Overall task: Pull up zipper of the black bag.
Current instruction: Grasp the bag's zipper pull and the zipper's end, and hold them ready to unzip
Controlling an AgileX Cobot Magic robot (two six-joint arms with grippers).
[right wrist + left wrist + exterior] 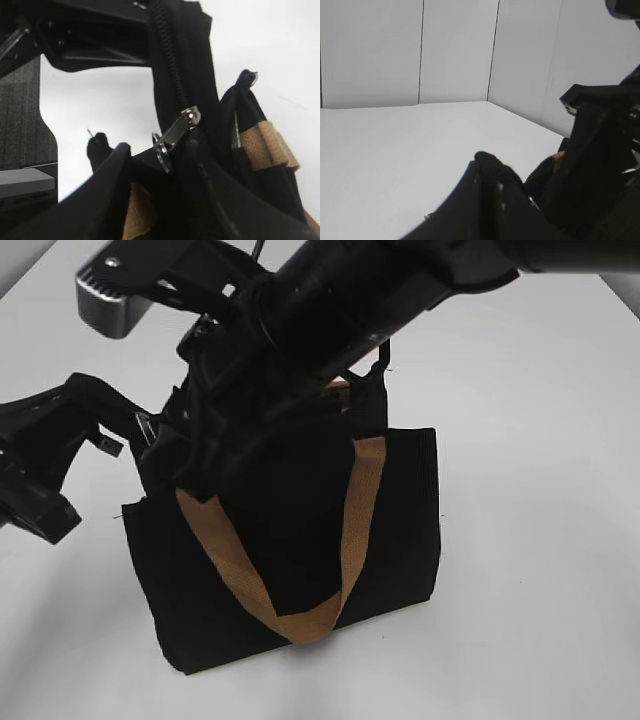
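Working the bag: the black bag (290,550) stands on the white table (540,440), my arms crowding its top at 11 o'clock.
Zipper: the zipper (172,75) runs up to 12 o'clock; its silvery pull (175,135) hangs free mid-frame.
Doing it well: I'd hold the fabric taut, draw along the teeth.
Left gripper (492,172): grasp unreadable.
Right gripper: fingers unseen; cannot tell.

White table (540,620); black bag (400,530) with tan handles rests on it.
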